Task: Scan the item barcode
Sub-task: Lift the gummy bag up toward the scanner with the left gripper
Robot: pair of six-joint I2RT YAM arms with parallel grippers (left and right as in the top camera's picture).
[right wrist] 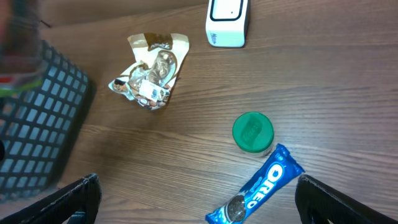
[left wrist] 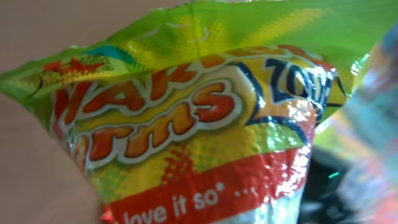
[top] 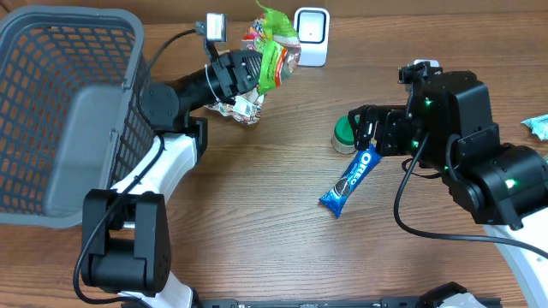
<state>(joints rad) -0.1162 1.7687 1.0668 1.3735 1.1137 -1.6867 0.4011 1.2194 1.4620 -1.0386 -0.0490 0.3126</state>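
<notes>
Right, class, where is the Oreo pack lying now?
In the overhead view the Oreo pack lies on the right half of the table, its upper end beside the green-lidded jar.

My desk (top: 282,197) is brown wood-grain, and there's a fair bit of stuff sitting on it. Far left is a big gray mesh basket (top: 128,103). At the back edge, about the middle, stands the little white scanner (top: 312,34). In front of it and a bit left lies a crumpled brown-and-white wrapper (right wrist: 149,79). Toward the right there's a small jar with a green lid (right wrist: 252,132), upright, and a blue Oreo pack (right wrist: 258,186) lying flat on a diagonal, its upper end right up against the jar. Can't tell if they actually touch. A small teal packet (top: 537,126) pokes in at the far right edge.
</notes>
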